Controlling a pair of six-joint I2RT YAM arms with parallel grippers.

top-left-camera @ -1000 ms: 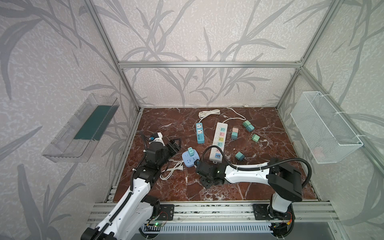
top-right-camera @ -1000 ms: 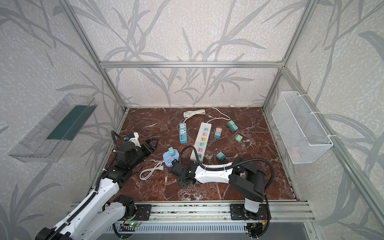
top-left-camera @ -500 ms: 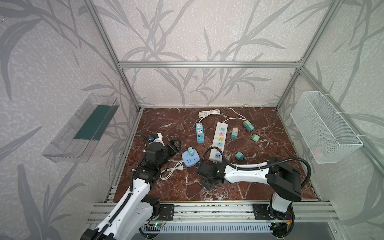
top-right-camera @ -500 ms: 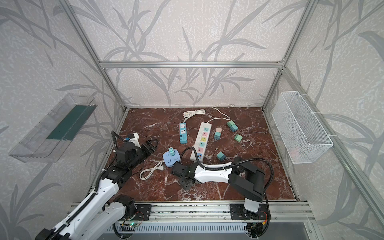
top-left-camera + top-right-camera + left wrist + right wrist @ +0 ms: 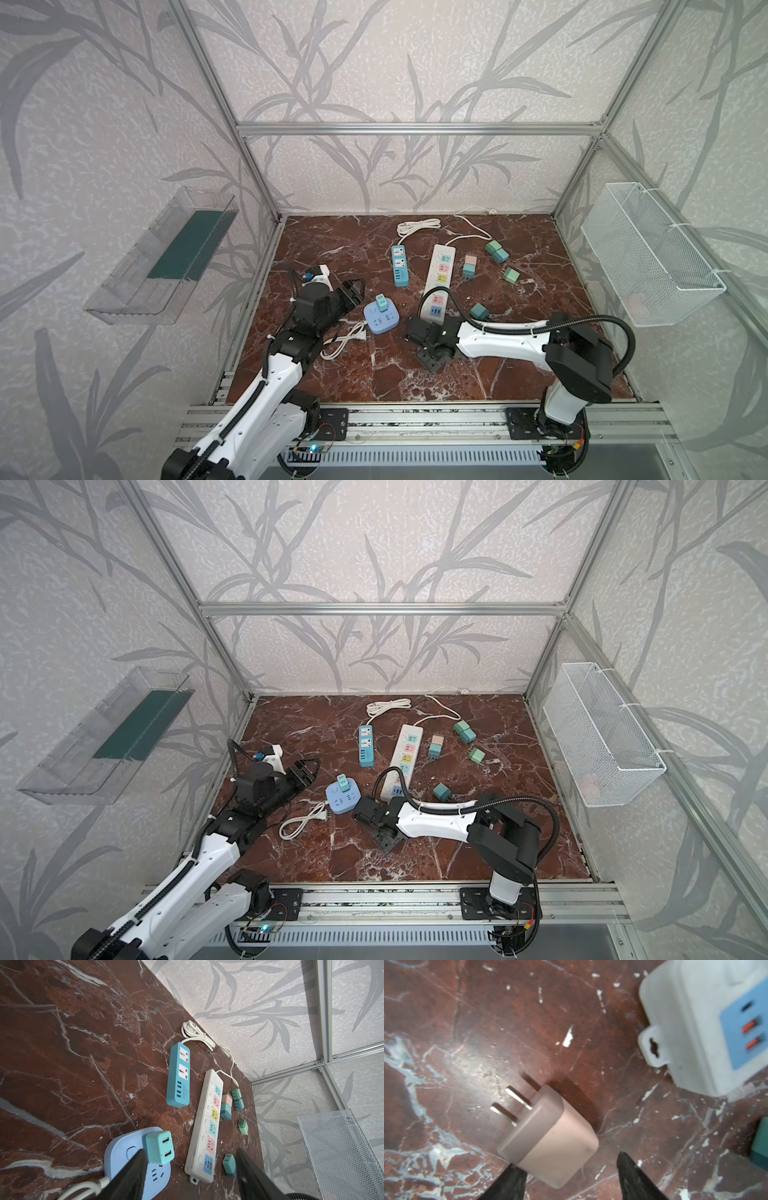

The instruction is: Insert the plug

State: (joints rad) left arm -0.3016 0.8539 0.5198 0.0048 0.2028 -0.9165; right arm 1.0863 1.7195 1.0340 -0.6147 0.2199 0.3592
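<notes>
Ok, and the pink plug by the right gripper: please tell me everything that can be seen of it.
The pink plug is a rounded, plastic-looking block, pale pink with a duller mauve band at the prong end. Two flat metal prongs stick out, pointing away from the right gripper. It lies on its side on the marble table, between the open jaws; one finger seems to touch its corner. The white power strip is near but apart.
</notes>
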